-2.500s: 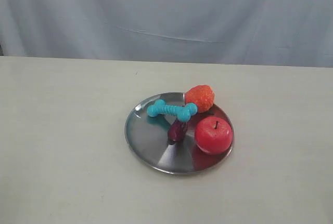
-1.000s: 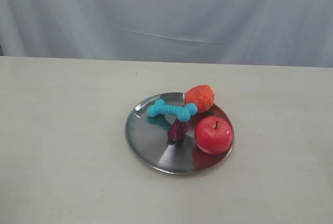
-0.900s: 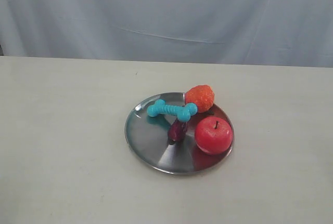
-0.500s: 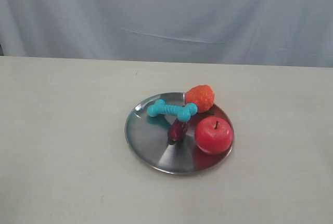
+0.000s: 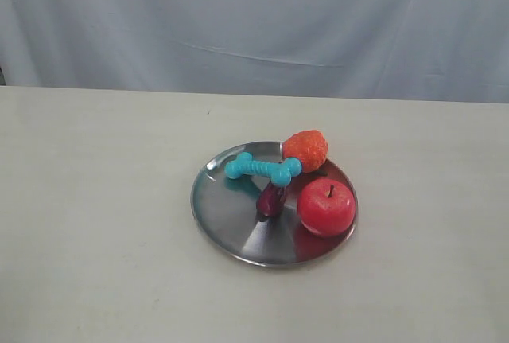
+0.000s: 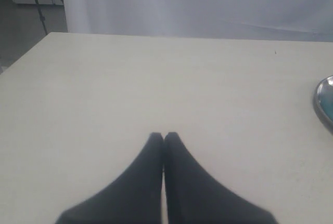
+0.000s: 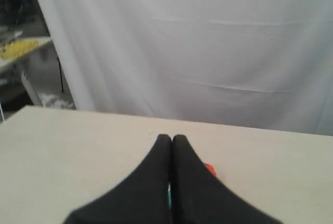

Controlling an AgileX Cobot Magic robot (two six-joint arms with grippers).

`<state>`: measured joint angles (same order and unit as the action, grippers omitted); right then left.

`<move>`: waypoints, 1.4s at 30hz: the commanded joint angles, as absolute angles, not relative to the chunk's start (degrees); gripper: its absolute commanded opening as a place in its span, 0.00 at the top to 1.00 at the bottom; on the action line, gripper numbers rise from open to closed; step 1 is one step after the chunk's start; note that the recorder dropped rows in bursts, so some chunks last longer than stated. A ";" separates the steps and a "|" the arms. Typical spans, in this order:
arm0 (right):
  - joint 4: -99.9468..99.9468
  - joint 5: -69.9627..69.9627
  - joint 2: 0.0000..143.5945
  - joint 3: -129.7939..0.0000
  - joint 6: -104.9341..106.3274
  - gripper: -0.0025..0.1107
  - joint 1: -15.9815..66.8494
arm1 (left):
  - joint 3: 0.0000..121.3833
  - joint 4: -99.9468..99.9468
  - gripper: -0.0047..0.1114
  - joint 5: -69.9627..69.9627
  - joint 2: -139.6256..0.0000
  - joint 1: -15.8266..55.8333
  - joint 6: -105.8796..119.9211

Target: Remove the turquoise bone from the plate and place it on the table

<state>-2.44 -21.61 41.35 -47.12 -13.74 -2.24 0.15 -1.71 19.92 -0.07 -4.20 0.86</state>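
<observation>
The turquoise bone (image 5: 262, 169) lies across the back of the steel plate (image 5: 227, 216), one knobbed end resting by an orange fruit. The plate stands mid-table on the cream table (image 5: 95, 200). Neither arm shows in the exterior view. My left gripper (image 6: 163, 136) is shut with nothing in it, over bare table, and the plate's rim (image 6: 323, 104) shows at the edge of its view. My right gripper (image 7: 171, 139) is also shut and empty; its black fingers (image 7: 192, 182) hide most of the plate, leaving a sliver of turquoise bone (image 7: 169, 199) showing between them.
On the plate with the bone sit a red apple (image 5: 326, 207), an orange bumpy fruit (image 5: 305, 149) and a small dark purple item (image 5: 271, 199). A pale cloth backdrop (image 5: 254, 25) hangs behind the table. The table's left edge (image 6: 23, 60) shows in the left wrist view.
</observation>
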 commanded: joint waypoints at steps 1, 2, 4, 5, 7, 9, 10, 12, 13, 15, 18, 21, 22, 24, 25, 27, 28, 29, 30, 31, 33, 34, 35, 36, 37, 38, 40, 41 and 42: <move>-2.87 -33.22 51.52 -60.05 -3.64 0.98 1.45 | 0.00 -1.85 0.96 19.62 0.00 -4.46 0.62; -2.87 -36.53 53.88 -63.25 -1.58 0.98 1.87 | 0.00 -1.85 0.96 19.62 0.00 -4.46 0.62; -1.72 -42.02 57.91 -68.77 2.49 0.98 2.17 | 0.00 -1.85 0.96 19.62 0.00 -4.46 0.62; -0.89 -46.05 60.12 -71.65 5.56 0.98 2.17 | 0.00 -1.85 0.96 19.62 0.00 -4.46 0.62; 0.00 -51.54 64.29 -76.50 9.69 0.98 2.17 | 0.00 -1.85 0.96 19.62 0.00 -4.46 0.62; 0.32 -56.40 68.13 -81.21 12.61 0.98 2.17 | 0.00 -1.85 0.96 19.62 0.00 -4.46 0.62; 0.32 -58.27 69.99 -83.34 13.52 0.98 2.17 | 0.00 -1.85 0.96 19.62 0.00 -4.46 0.62; 0.32 -61.09 73.23 -86.79 14.62 0.98 2.17 | 0.00 -1.85 0.96 19.62 0.00 -4.46 0.62; 0.43 -62.65 75.04 -88.63 15.27 0.98 2.17 | 0.00 -1.85 0.96 19.62 0.00 -4.46 0.62; 0.53 -65.25 78.33 -91.97 16.10 0.98 2.17 | 0.00 -1.85 0.96 19.62 0.00 -4.46 0.62; 1.70 -68.56 84.11 -96.15 17.88 0.98 2.17 | 0.00 -1.85 0.96 19.62 0.00 -4.46 0.62; 4.70 -69.96 89.71 -99.78 21.00 0.98 2.17 | 0.00 -1.85 0.96 19.62 0.00 -4.46 0.62; 5.53 -69.96 91.61 -100.74 21.99 0.98 2.17 | 0.00 -1.85 0.96 19.62 0.00 -4.46 0.62; 6.18 -69.96 95.19 -102.26 23.44 0.98 2.17 | 0.00 -1.85 0.96 19.62 0.00 -4.46 0.62; 6.18 -69.96 96.55 -102.81 23.68 0.98 2.17 | 0.00 -1.85 0.96 19.62 0.00 -4.46 0.62; 6.18 -69.96 99.69 -103.56 24.77 0.98 2.17 | 0.00 -1.85 0.96 19.62 0.00 -4.46 0.62; 6.18 -69.96 100.85 -103.54 25.38 0.98 2.17 | 0.00 -1.85 0.96 19.62 0.00 -4.46 0.62; 6.18 -69.96 102.19 -103.54 26.52 0.98 2.17 | 0.00 -1.85 0.96 19.62 0.00 -4.46 0.62; 6.18 -69.96 103.48 -103.54 28.17 0.98 2.17 | 0.00 -1.85 0.96 19.62 0.00 -4.46 0.62; 6.18 -69.96 104.74 -103.54 28.76 0.98 2.17 | 0.00 -1.85 0.96 19.62 0.00 -4.46 0.62; 6.18 -69.96 107.01 -103.54 29.20 0.98 2.17 | 0.00 -1.85 0.96 19.62 0.00 -4.46 0.62; 6.18 -69.96 107.83 -103.54 29.20 0.98 2.17 | 0.00 -1.85 0.96 19.62 0.00 -4.46 0.62; 6.18 -69.96 108.65 -103.54 29.20 0.98 2.17 | 0.00 -1.85 0.96 19.62 0.00 -4.46 0.62; 6.18 -69.21 109.79 -103.54 29.63 0.98 2.17 | 0.00 -1.85 0.96 19.62 0.00 -4.46 0.62; 6.18 -68.54 110.48 -103.54 30.08 0.98 2.17 | 0.00 -1.85 0.96 19.62 0.00 -4.46 0.62; 6.18 -67.42 111.30 -103.54 30.35 0.98 2.17 | 0.00 -1.85 0.96 19.62 0.00 -4.46 0.62; 6.18 -65.16 112.93 -103.54 30.52 0.98 2.17 | 0.00 -1.85 0.96 19.62 0.00 -4.46 0.62; 6.18 -64.09 113.69 -103.54 30.52 0.98 2.17 | 0.00 -1.85 0.96 19.62 0.00 -4.46 0.62; 6.18 -62.88 114.45 -103.54 30.93 0.98 2.17 | 0.00 -1.85 0.96 19.62 0.00 -4.46 0.62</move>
<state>6.15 -66.09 112.84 -103.17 29.81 2.00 0.15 -1.71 19.92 -0.07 -4.20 0.86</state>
